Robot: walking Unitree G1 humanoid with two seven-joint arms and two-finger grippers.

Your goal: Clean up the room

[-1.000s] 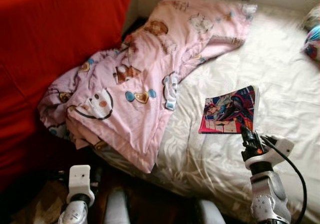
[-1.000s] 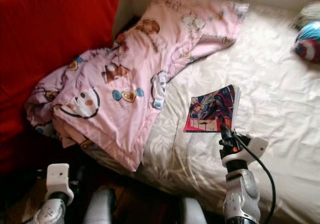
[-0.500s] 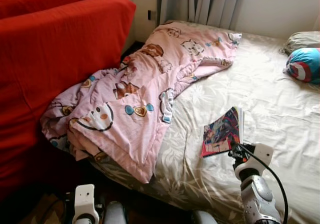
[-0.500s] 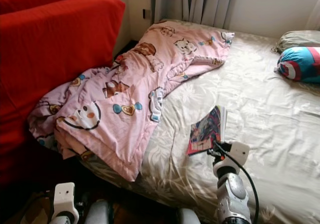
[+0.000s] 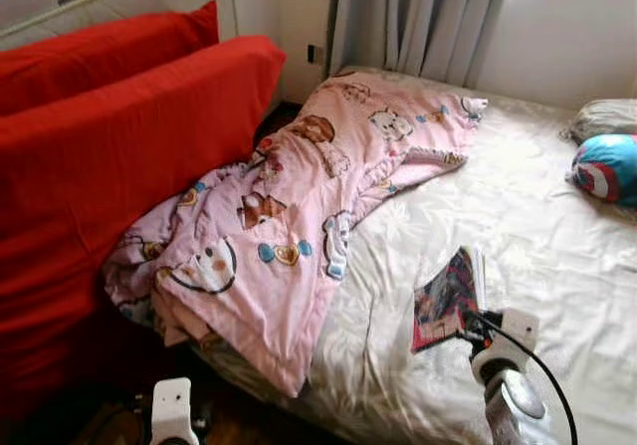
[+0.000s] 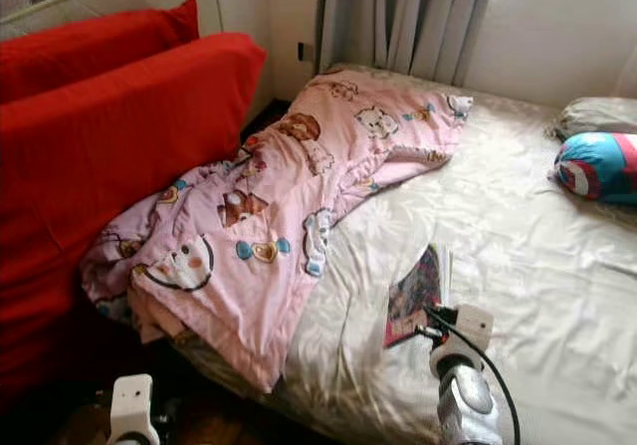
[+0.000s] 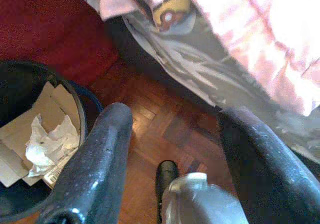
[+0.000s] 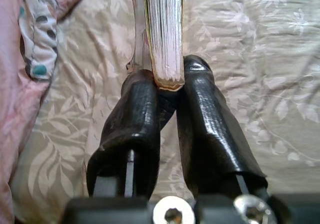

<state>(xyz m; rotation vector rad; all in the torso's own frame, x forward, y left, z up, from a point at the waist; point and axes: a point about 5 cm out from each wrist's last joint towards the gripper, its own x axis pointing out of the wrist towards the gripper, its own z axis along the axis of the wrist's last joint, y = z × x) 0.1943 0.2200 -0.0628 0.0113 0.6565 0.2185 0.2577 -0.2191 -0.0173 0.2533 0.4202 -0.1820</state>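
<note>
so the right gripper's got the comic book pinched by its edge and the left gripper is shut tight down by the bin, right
Not quite. The right gripper does pinch the comic book by its edge, but the left gripper is open: the left wrist view shows its fingers spread wide above the wood floor, beside the bin.

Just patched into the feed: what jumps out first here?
The right gripper is clamped on the edge of a colourful comic book, tilting it up off the cream bedsheet. Left of it a pink cartoon-print quilt spills off the bed against a red sofa.
</note>
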